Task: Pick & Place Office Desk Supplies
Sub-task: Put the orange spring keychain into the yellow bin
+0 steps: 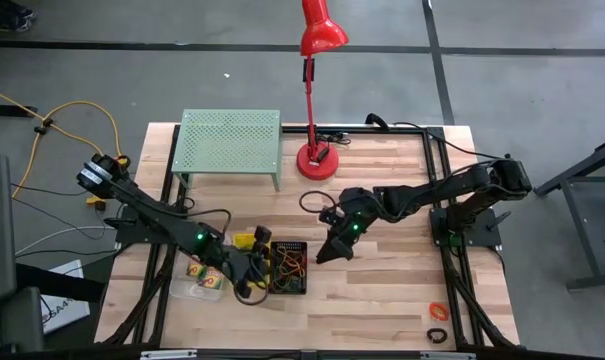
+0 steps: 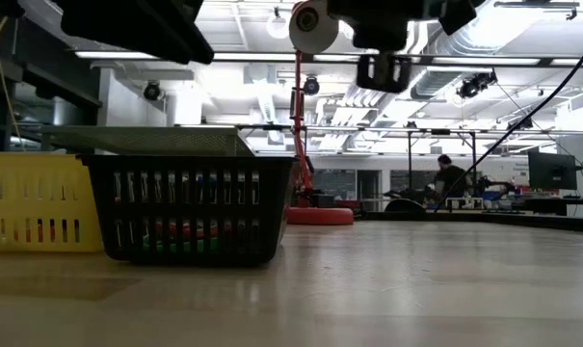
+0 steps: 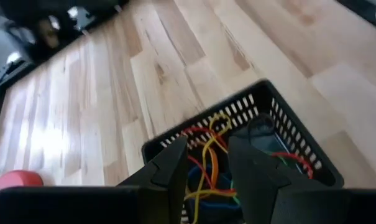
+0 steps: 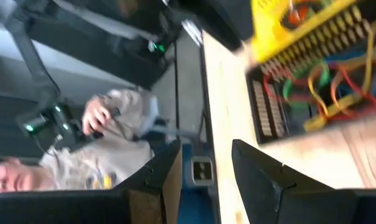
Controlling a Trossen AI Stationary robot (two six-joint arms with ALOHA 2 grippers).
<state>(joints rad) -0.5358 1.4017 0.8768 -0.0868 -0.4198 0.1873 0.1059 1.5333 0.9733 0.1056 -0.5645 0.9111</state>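
The black-mesh bin (image 1: 288, 267), filled with coloured loops (image 3: 207, 163) near the worktop (image 1: 382, 300) front, is flanked by both grippers, left fingers (image 3: 169, 171) spread empty just above it, right fingers (image 4: 169, 171) parted empty beside it

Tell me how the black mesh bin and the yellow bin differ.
The black mesh bin is dark, the yellow bin bright yellow. In the low view the black one stands nearer the camera and partly covers the yellow one, which sits to its left. The black bin holds coloured loops; the yellow bin's contents cannot be made out. Both have slotted walls and stand upright on the table.
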